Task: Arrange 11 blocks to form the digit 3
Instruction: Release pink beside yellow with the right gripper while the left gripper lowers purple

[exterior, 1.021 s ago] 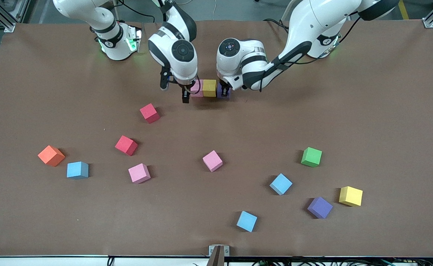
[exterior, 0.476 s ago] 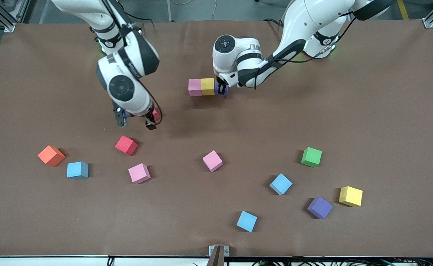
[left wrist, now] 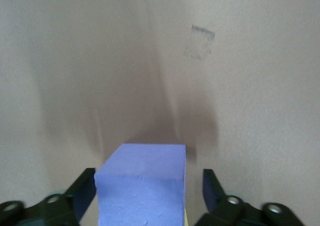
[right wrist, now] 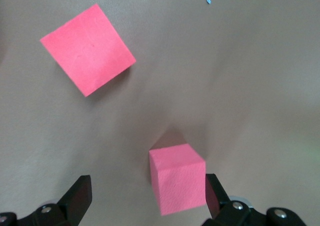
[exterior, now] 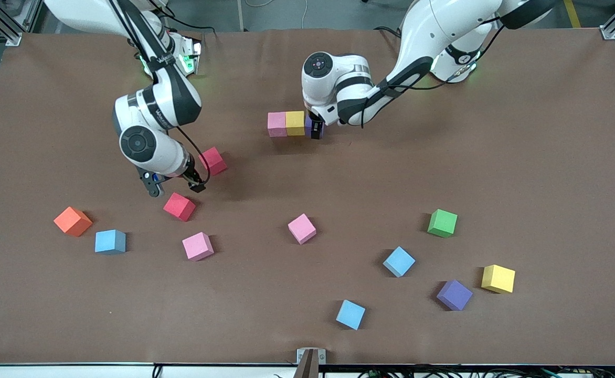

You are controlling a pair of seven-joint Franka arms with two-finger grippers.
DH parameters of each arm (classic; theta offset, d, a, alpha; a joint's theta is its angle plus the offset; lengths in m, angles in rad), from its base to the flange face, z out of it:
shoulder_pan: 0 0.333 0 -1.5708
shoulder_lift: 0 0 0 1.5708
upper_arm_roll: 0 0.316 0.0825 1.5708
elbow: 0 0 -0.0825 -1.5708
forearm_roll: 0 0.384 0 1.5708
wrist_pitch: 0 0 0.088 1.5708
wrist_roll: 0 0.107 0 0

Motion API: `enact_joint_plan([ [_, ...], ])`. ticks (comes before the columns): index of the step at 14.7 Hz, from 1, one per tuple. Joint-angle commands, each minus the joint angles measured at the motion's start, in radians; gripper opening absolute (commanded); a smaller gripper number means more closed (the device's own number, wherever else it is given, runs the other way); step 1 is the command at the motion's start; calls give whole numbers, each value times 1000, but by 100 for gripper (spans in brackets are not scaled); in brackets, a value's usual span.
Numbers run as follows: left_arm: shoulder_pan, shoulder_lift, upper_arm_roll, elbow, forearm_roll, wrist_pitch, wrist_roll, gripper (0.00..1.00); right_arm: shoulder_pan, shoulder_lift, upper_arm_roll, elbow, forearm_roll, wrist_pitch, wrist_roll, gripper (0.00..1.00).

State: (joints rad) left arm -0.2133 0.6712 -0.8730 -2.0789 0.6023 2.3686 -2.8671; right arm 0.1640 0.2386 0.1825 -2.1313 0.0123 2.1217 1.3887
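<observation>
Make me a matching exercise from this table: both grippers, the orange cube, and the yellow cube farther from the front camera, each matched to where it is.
Column one
1. left gripper
2. right gripper
3. small orange foam cube
4. small yellow foam cube farther from the front camera

Column two
A. loose beside a small blue foam cube, toward the right arm's end
B. jaws open, above a small red foam cube
C. in a row between a small pink foam cube and a purple one
D. jaws open, either side of the small purple foam cube

Pairs: 1-D, 2-B, 3-A, 4-C
</observation>
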Motion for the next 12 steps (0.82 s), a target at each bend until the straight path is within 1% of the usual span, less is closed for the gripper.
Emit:
enact_joint_plan([
  [1, -23, -19, -66, 37, 70, -100, -399, 100, -18, -15, 20, -50, -11, 59, -31, 100],
  [3, -12, -35, -109, 45, 68, -141, -396, 100, -17, -19, 20, -97, -8, 130, -30, 100],
  [5, -9, -38, -118, 57, 68, -176, -394, 100, -14, -25, 21, -156, -6, 205, -30, 100],
  [7, 17, -54, -121, 88, 70, -236, -361, 100, -12, -36, 21, -186, -6, 224, -30, 100],
  [10, 83, -73, -152, 141, 70, -291, -143, 100, -4, -65, 25, -228, 3, 237, -27, 100],
  [12, 126, -76, -159, 170, 71, -313, 24, 100, -4, -67, 25, -263, 8, 283, -22, 100],
])
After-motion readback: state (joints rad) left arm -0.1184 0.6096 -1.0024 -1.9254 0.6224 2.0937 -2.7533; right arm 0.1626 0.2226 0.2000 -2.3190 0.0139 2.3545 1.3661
